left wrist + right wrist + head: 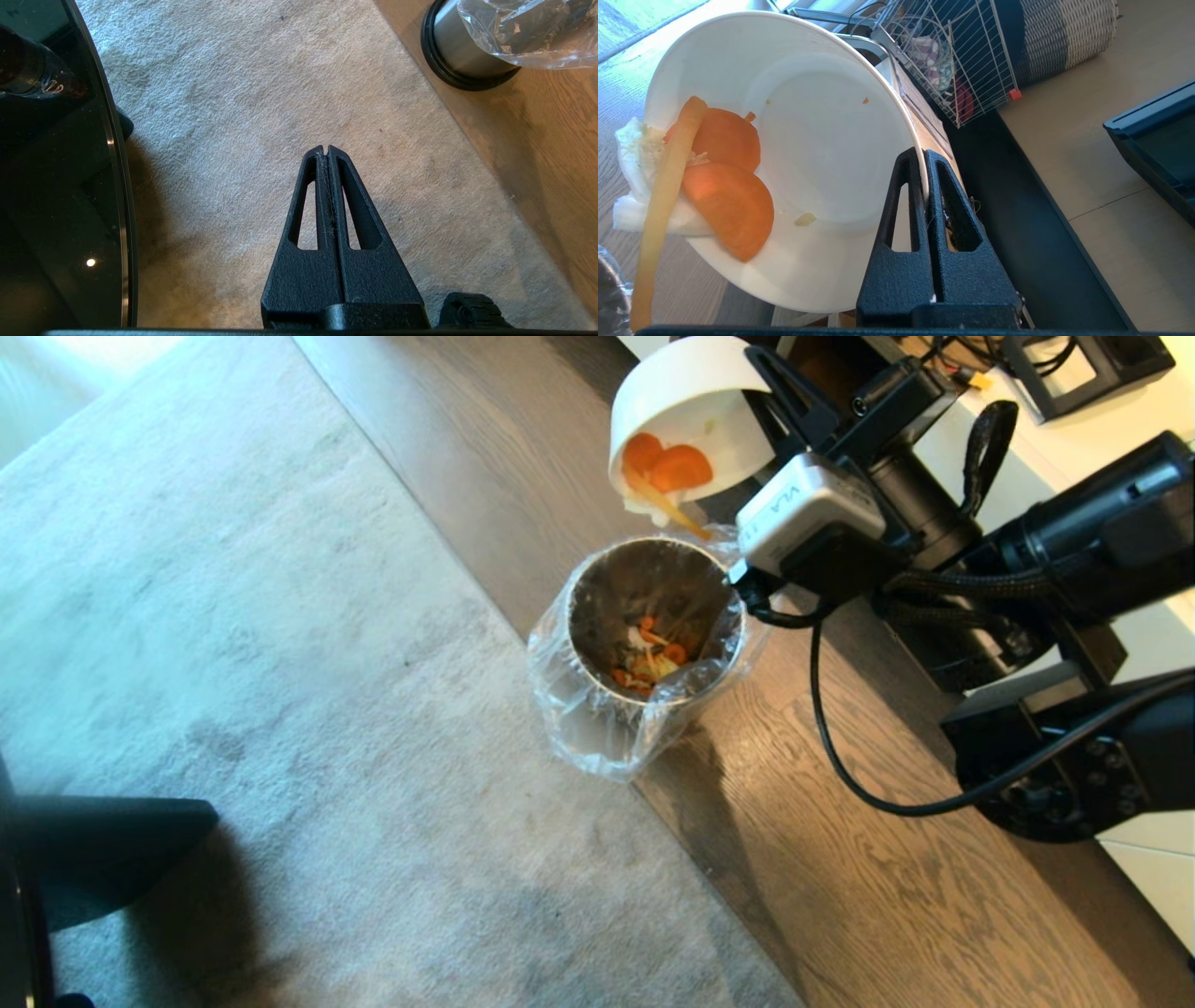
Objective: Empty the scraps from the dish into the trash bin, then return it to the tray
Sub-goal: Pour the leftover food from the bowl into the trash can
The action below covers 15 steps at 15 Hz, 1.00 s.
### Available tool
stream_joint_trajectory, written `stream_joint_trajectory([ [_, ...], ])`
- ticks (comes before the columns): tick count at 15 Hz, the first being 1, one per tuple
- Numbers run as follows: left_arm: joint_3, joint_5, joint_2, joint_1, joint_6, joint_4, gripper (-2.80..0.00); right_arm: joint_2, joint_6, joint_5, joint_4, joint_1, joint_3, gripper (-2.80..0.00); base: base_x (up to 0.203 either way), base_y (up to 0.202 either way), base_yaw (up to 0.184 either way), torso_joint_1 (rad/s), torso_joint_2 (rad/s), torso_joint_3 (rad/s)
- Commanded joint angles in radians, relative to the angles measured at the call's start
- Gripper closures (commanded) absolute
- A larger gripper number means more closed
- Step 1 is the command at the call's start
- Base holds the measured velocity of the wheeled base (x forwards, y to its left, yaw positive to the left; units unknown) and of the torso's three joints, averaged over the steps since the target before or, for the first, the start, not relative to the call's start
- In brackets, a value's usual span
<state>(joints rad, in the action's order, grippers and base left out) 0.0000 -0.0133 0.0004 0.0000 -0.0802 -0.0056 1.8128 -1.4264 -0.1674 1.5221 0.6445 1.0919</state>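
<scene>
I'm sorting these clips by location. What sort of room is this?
Probably a home kitchen or dining area: a white wire dish rack on a pale counter, a grey carpet beside wood flooring, and a small lined metal trash bin.

Cream-white dish [686,401], orange and pale yellow scraps [667,471], brushed-metal trash bin [644,625], grey carpet [280,709].

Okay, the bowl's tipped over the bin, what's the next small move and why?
Probably tip the dish a little further. The right gripper is shut on its rim, but carrot slices cling at the lower lip above the trash bin, not yet fallen in.
</scene>
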Motion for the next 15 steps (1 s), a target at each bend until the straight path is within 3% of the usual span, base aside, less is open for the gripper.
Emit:
stream_joint_trajectory([
  [1, 0.0, -0.001, 0.0, 0.0, -0.001, -0.001, 0.0, -0.006, -0.008, -0.002, 0.046, 0.001, 0.0, 0.0, 0.0, 0.0, 0.0, 0.0, 0.0, 0.0],
  [6, 0.0, -0.001, 0.0, 0.0, -0.001, -0.001, 0.0, -0.003, -0.008, -0.005, 0.046, 0.005, 0.012, 0.0, 0.0, 0.0, 0.0, 0.0, 0.0, 0.0],
  [15, 0.0, -0.001, 0.0, 0.0, -0.001, -0.001, 0.0, -0.017, -0.01, -0.129, 0.046, 0.007, 0.054, 0.0, 0.0, 0.0, 0.0, 0.0, 0.0, 0.0],
])
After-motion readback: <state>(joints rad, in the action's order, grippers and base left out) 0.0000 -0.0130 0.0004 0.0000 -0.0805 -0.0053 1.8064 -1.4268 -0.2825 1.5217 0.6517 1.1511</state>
